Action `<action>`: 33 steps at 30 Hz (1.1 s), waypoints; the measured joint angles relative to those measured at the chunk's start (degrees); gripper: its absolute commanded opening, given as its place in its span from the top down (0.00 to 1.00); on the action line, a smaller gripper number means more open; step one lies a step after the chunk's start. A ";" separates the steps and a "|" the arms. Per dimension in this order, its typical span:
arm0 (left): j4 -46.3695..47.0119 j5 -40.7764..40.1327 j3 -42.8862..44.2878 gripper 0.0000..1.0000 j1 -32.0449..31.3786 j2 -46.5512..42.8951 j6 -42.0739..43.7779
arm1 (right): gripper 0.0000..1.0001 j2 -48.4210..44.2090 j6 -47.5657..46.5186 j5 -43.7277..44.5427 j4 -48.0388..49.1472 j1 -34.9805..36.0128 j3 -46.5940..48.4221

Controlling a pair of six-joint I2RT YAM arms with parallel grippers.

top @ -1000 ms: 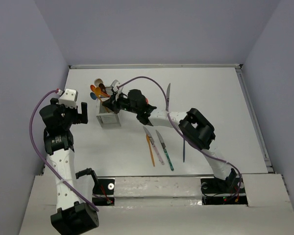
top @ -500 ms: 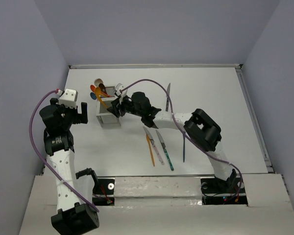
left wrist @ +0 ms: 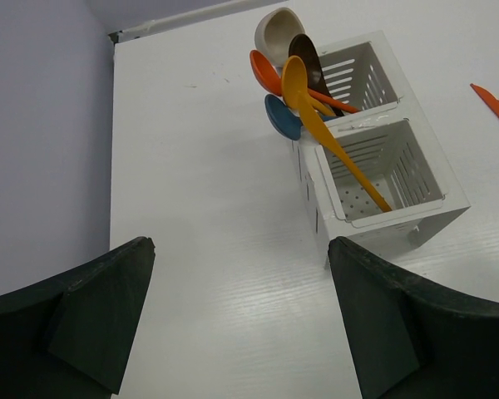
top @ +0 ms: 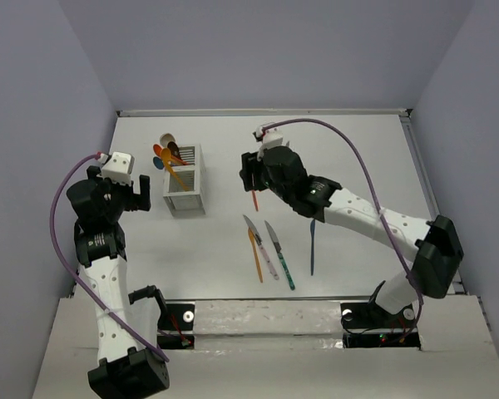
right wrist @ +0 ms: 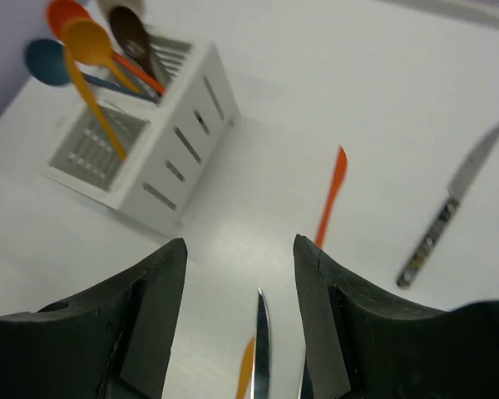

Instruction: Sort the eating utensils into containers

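The white slatted caddy stands left of centre, with several spoons leaning out of its far compartment. A yellow-orange spoon lies slanted across both compartments. My right gripper hovers open and empty to the right of the caddy, above a silver knife blade. An orange knife lies just beyond it. My left gripper stands wide open and empty, left of the caddy.
Several knives lie near the front: a pink-handled one, a teal-handled one, an orange one and a blue utensil. A patterned-handle knife lies to the right. Walls border the table on three sides.
My right gripper left the yellow-orange spoon inside the caddy, pulled back to the right, and is now opening. The left arm has not moved.
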 measured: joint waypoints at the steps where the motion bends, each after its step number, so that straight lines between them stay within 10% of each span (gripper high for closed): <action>1: -0.02 0.20 0.00 0.01 0.00 0.00 0.04 | 0.38 -2.95 3.06 2.82 -5.27 -0.13 -2.27; 12: 0.22 1.51 -2.29 0.01 0.00 -0.33 0.98 | 0.42 -13.68 29.33 4.13 -38.80 -1.73 -29.44; 24: 0.70 -2.05 -4.79 0.01 0.00 -0.79 1.77 | 0.48 -11.69 34.45 -0.26 -36.37 -6.03 -35.58; 29: 2.95 -5.73 -6.62 0.01 0.00 -0.76 2.43 | 0.65 -9.75 34.25 -0.72 -34.47 -6.43 -34.80; 33: 3.10 -7.89 -7.93 0.01 0.00 -0.72 3.08 | 0.97 -6.32 33.83 -0.61 -34.21 -6.43 -32.11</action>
